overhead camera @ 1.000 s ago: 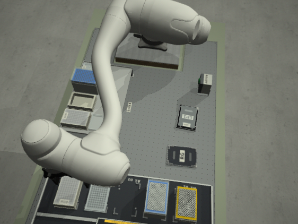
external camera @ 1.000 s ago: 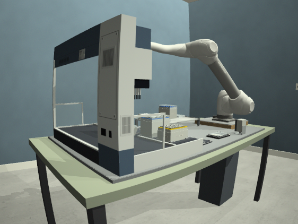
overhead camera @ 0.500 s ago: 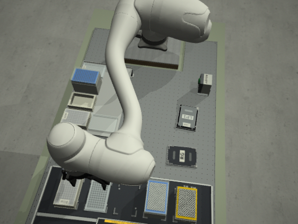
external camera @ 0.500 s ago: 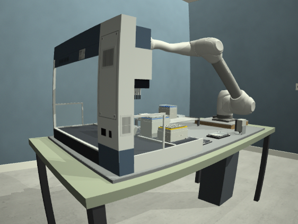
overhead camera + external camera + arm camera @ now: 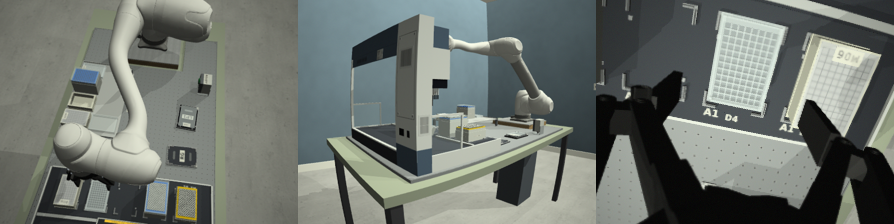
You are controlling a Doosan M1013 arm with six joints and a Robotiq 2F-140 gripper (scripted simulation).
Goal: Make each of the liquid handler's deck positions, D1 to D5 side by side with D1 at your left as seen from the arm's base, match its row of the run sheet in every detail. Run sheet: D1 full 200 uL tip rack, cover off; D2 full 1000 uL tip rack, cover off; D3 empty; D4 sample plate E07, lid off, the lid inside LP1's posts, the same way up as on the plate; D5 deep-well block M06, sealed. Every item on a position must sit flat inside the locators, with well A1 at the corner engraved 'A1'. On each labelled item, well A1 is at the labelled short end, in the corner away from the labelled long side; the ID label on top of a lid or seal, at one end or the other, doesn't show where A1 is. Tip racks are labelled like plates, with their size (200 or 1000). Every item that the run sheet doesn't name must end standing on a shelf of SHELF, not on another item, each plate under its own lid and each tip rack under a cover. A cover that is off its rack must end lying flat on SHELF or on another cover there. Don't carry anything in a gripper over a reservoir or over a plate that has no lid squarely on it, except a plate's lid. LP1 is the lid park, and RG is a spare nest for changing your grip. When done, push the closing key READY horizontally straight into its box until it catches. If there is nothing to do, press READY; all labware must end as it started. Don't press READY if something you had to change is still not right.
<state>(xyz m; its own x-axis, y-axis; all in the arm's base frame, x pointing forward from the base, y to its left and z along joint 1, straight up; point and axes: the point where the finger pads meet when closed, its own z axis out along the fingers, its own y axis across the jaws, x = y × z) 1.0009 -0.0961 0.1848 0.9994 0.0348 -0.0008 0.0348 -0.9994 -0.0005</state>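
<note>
My gripper (image 5: 742,100) is open and empty. It hangs over the deck's near edge, in front of D4 and D5, and shows under the arm in the top view (image 5: 88,181). The sample plate (image 5: 746,62) lies in D4 with no lid, its wells bare; it also shows in the top view (image 5: 96,196). The deep-well block (image 5: 836,85) (image 5: 66,195) stands in D5 with the label M06 on its top at the far end. D3 (image 5: 124,204) is empty. A blue-rimmed tip rack (image 5: 156,197) stands in D2 and a yellow-rimmed tip rack (image 5: 186,203) in D1, both uncovered.
LP1 (image 5: 187,117) seems to hold a clear lid. RG (image 5: 182,156) is empty. The READY box (image 5: 204,83) stands at the far right. SHELF holds a covered blue rack (image 5: 86,79), an open reservoir (image 5: 82,101), a lidded plate (image 5: 75,117) and a clear cover (image 5: 103,123).
</note>
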